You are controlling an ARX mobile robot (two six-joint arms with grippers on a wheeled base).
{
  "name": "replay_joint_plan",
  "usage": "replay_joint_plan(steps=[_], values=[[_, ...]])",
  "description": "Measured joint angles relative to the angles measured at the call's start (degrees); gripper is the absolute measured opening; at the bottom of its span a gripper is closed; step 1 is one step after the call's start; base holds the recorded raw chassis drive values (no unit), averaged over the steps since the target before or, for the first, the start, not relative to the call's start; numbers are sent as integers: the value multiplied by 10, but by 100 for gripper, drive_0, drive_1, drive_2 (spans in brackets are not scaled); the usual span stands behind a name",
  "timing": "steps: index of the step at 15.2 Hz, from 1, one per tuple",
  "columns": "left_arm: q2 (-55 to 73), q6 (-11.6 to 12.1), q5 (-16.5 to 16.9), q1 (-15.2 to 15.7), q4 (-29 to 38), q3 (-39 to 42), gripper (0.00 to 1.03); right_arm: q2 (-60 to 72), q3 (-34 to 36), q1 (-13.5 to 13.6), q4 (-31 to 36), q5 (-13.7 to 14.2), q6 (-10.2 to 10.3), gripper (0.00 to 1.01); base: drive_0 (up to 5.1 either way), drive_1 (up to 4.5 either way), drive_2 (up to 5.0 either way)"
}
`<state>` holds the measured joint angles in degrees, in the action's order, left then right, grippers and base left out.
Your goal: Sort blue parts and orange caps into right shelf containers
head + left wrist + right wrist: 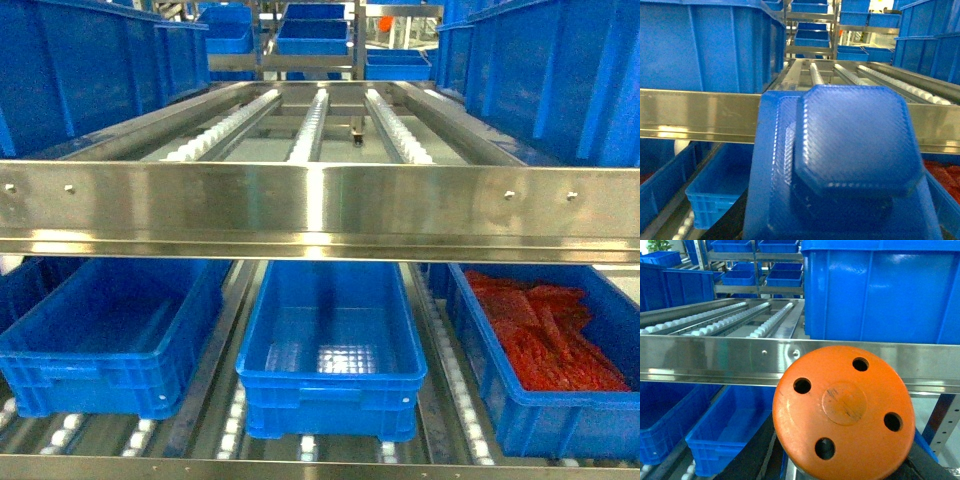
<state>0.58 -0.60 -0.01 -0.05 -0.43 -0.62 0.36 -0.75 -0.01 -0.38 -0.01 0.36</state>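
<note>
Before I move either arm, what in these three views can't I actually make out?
- Left hand: hidden in the left wrist view behind the blue part filling the frame; absent from head view.
- Right hand: hidden in the right wrist view behind the orange cap.
- Right crate with red contents: cut off by the head view's right edge.

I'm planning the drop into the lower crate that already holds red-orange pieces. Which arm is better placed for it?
Probably the right. Its wrist view is filled by an orange cap, while the left one shows a blue part. That crate sits at the lower right of the shelf.
</note>
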Motion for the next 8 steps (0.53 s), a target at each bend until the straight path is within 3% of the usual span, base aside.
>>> replay_joint_plan(steps=[8], values=[[0,0,0,0,1,0,43,0,0,0,0,0,0,42,-491,245,245]])
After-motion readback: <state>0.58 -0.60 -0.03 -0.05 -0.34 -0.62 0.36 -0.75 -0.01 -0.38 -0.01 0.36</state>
